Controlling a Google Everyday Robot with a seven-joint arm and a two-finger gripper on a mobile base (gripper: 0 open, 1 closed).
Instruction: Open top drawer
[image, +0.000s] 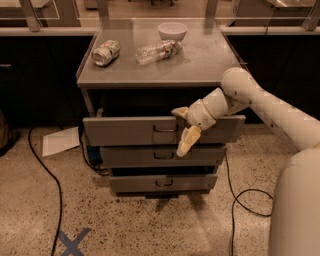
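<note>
Far to the left of the gripper and lower down, a sheet of white paper (60, 141) lies on the speckled floor, with a dark cable (45, 172) curving past it. A blue tape cross (73, 242) sits low down, below and left of the gripper. Up and to the left, on the grey cabinet top (200, 65), a crushed can (106, 52) lies on its side. A clear plastic bottle (157, 50) lies nearer, above the gripper, and a white bowl (172, 31) stands behind it.

The top drawer (125, 131) stands pulled out from the cabinet, with a dark gap above its front. It stretches to both sides of the gripper, and its small wire handle (165, 128) is just to the gripper's left.

The gripper (178, 131) sits against the drawer front, right of centre. Its fingers are spread wide: one finger (180, 112) is at the drawer's top edge, and the other hangs down over the front towards the middle drawer (140, 156). It grips nothing, and the handle lies outside the fingers. The bottom drawer (135, 183) is further below.

To the right, the white arm (265, 105) rises from the gripper and slopes down to the robot's body (297, 210). A second cable (240, 200) loops on the floor below right.
</note>
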